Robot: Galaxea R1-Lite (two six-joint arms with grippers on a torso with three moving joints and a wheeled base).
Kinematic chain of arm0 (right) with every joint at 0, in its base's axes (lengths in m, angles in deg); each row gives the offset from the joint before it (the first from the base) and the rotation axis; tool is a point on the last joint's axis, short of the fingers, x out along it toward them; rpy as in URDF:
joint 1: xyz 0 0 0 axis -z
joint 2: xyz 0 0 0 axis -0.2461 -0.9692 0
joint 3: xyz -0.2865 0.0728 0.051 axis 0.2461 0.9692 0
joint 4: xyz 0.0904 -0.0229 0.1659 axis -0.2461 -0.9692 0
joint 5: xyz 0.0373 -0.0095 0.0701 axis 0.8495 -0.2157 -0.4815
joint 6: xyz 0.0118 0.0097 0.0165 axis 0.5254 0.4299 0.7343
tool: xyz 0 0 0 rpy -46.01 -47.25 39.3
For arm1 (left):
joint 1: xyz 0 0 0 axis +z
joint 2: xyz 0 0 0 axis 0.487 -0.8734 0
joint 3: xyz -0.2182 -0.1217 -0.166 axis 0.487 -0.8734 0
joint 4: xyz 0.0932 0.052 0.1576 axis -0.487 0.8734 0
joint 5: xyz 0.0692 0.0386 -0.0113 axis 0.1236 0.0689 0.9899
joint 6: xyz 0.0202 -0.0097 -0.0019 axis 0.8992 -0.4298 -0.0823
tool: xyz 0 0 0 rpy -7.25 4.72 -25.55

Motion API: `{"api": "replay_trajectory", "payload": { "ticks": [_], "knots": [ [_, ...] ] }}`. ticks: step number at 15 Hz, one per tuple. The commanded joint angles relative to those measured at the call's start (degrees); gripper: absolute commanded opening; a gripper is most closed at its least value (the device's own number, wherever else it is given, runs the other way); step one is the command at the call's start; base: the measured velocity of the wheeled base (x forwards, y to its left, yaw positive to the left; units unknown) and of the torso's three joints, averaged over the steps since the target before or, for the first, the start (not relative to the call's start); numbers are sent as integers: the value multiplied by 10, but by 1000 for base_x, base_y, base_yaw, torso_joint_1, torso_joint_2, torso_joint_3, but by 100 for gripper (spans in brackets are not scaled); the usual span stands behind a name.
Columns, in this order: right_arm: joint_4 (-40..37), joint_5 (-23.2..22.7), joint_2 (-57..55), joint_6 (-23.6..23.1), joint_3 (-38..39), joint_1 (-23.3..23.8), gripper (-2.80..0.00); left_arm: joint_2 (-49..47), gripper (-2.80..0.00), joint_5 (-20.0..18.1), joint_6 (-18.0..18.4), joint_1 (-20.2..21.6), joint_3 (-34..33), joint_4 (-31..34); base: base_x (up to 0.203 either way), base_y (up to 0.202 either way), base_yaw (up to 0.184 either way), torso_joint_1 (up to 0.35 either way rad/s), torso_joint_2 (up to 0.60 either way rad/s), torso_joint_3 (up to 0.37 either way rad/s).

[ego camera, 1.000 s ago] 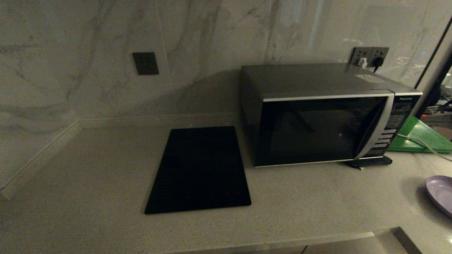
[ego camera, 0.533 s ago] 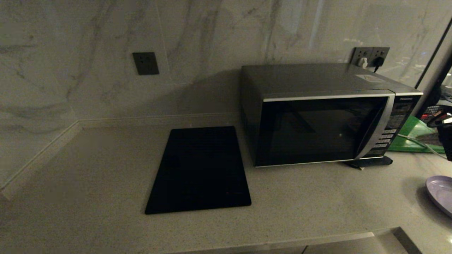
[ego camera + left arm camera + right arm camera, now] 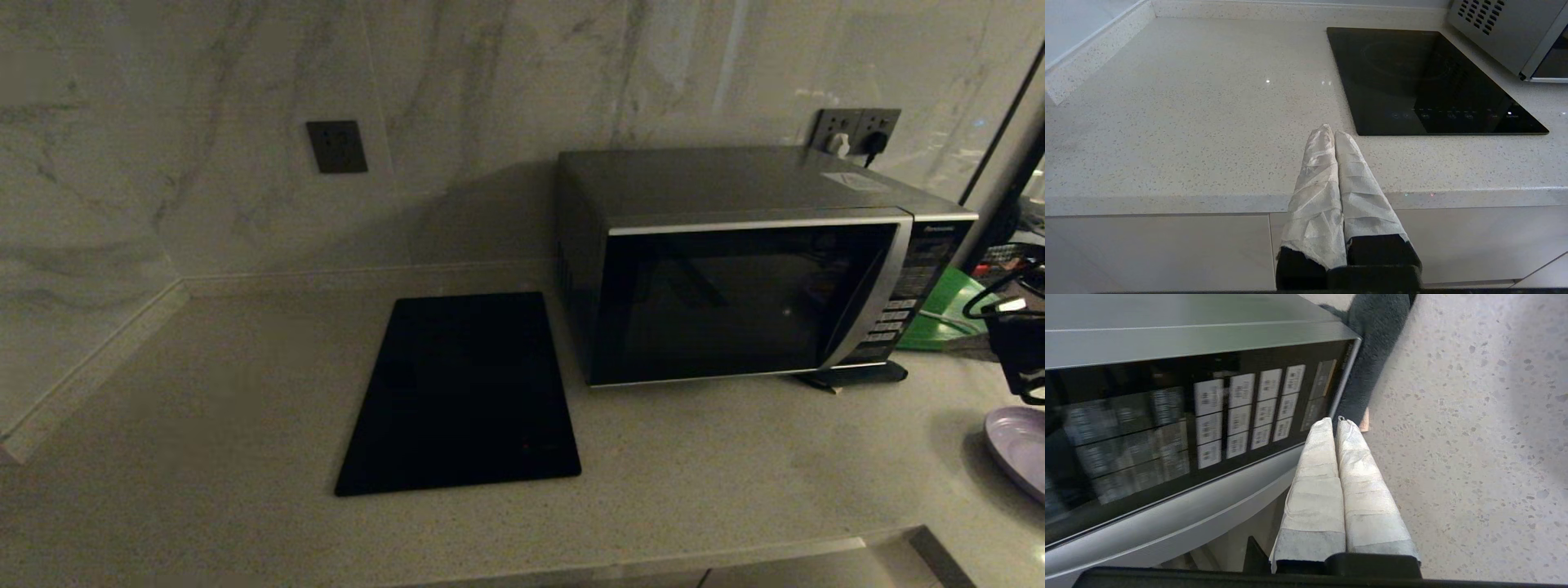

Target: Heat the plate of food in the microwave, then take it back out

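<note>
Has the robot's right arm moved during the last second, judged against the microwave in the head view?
Yes. The right gripper, fingers shut, has come in from the right edge toward the microwave, above the plate of food.

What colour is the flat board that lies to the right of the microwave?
Green. The board shows best in the head view, beside the microwave.

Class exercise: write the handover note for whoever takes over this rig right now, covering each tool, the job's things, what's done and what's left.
Right tool: shut, empty, in front of the microwave button panel.
Left tool: shut, empty, parked over the counter's front edge near the cooktop.
Plate: on the counter, right of the microwave.
Done: nothing; door closed.
Left: open the door, load the plate, heat, take it out.
</note>
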Motion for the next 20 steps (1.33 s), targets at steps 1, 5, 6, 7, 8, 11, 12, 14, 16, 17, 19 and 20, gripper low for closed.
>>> {"api": "replay_trajectory", "payload": {
  "ticks": [1,5,6,7,8,11,12,14,16,17,19,20],
  "knots": [
    [-1,-4,-16,3,0,-1,-280,-1,-280,0,0,0,0,0,0,0,0,0,0,0],
    [-1,-22,-30,3,-2,-3,-280,0,-280,0,0,0,0,0,0,0,0,0,0,0],
    [-1,-30,-35,3,-5,-3,-280,-1,-280,0,0,0,0,0,0,0,0,0,0,0],
    [-1,-35,-37,3,-6,-3,-280,-1,-280,0,0,0,0,0,0,0,0,0,0,0],
    [-1,-35,-39,3,-6,-4,-280,-1,-280,0,0,0,0,0,0,0,0,0,0,0],
    [-1,-36,-39,3,-6,-7,-280,-1,-280,0,0,0,0,0,0,0,0,0,0,0],
    [-1,-36,-39,3,-5,-8,-280,-1,-280,0,0,0,0,0,0,0,0,0,0,0],
    [-4,-36,-31,3,5,-12,-280,0,-280,0,0,0,0,0,0,0,0,0,0,0],
    [-5,-44,-7,3,43,-15,-280,-1,-280,0,0,0,0,0,0,0,0,0,0,0],
    [-5,-49,16,2,68,-17,-280,-1,-280,0,0,0,0,0,0,0,0,0,0,0],
    [-4,-54,79,-3,135,-20,-280,-1,-280,0,0,0,0,0,0,0,0,0,0,0],
    [-4,-56,111,-12,167,-20,-280,-1,-280,0,0,0,0,0,0,0,0,0,0,0]
  ]
}}
